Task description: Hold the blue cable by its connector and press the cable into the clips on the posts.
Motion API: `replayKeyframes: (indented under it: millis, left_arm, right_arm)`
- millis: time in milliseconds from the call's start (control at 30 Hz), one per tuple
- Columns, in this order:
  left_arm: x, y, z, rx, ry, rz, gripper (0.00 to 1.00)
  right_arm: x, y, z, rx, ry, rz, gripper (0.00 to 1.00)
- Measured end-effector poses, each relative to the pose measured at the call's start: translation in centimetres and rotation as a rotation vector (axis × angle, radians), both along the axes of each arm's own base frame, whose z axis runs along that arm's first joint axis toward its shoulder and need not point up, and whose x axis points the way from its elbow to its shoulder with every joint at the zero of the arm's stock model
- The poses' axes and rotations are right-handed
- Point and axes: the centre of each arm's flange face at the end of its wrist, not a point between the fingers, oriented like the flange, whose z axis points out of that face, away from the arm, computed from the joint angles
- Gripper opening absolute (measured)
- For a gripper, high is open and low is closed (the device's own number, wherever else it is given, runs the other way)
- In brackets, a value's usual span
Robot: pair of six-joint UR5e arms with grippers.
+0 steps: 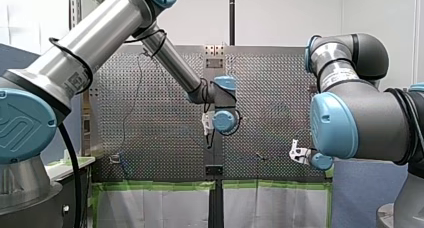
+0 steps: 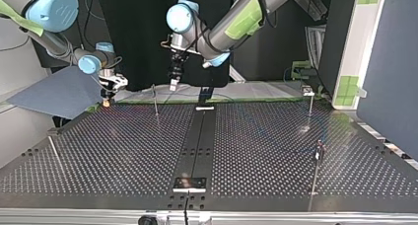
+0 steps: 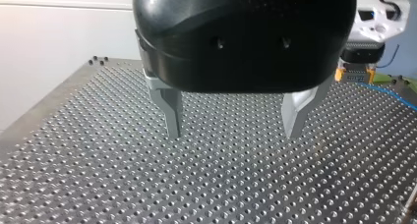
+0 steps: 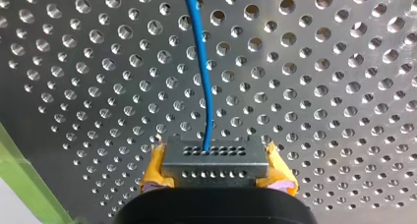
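Observation:
In the right wrist view my right gripper (image 4: 216, 177) is shut, its yellow pads (image 4: 156, 172) clamping a grey connector (image 4: 214, 157). The blue cable (image 4: 200, 62) runs out of the connector and away over the perforated table. In the top view that gripper (image 2: 107, 95) hangs low at the table's far left corner. My left gripper (image 3: 233, 133) stands open above the bare plate, nothing between its metal fingers (image 3: 172, 113); it hovers near the far middle (image 2: 174, 82). Thin posts (image 2: 155, 100) (image 2: 310, 105) (image 2: 319, 151) stand on the table.
A dark centre strip (image 2: 197, 136) divides the perforated table (image 2: 266, 151). Another thin post (image 2: 55, 153) leans at the top view's left. A blue-grey sheet (image 2: 59, 92) lies beyond the far left corner. Green tape lines the far edge (image 2: 246, 100).

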Motion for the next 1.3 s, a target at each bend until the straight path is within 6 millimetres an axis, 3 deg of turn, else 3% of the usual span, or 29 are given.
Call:
replayKeyframes:
  millis: [800,1300]
  left_arm:
    - [-5.5,5.4,5.8,-0.108,-0.048,0.012,0.99]
    - [-8.0,10.1,9.6,-0.236,-0.148,0.082,0.99]
  right_arm:
    - [1.1,0.3,0.0,0.002,0.004,0.017,0.0]
    - [1.7,0.5,-0.1,0.002,0.009,0.028,0.0]
